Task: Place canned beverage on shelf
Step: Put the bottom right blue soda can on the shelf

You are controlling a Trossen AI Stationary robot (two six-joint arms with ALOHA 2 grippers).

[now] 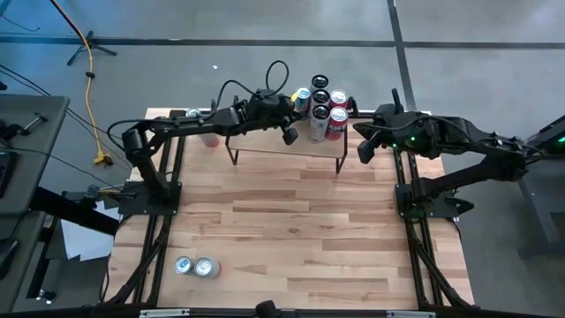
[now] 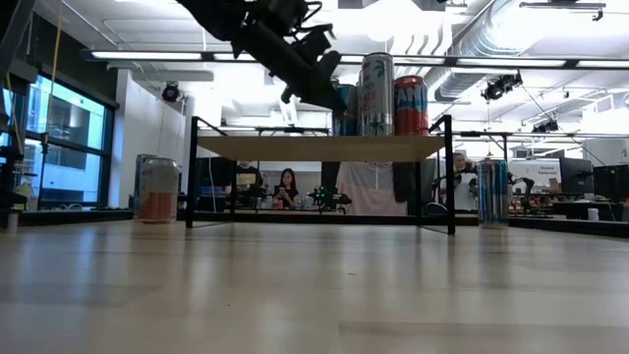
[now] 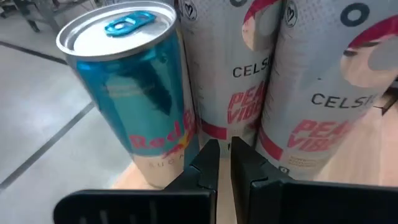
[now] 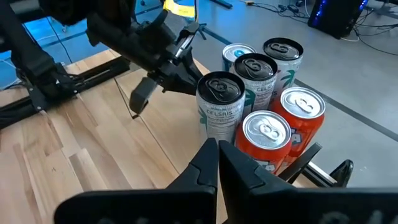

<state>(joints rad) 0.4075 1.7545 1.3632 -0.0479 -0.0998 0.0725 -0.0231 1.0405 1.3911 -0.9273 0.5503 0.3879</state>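
The shelf (image 1: 265, 146) stands at the table's far middle, its wood top on thin black legs (image 2: 295, 147). Several cans (image 1: 322, 106) stand upright on its right far corner: a blue Red Bull can (image 3: 134, 93), white Celsius cans (image 3: 323, 93) and red ones (image 4: 267, 140). My left gripper (image 1: 290, 135) hovers shut and empty over the shelf, just left of the cans (image 3: 224, 155). My right gripper (image 1: 365, 152) hangs shut and empty beyond the shelf's right end (image 4: 217, 152). Two more cans (image 1: 194, 266) stand at the near left of the table.
A pink and white can (image 1: 209, 137) (image 2: 157, 189) stands on the table left of the shelf, partly under my left arm. Another can (image 2: 491, 192) stands right of the shelf. The middle of the table (image 1: 291, 230) is bare wood.
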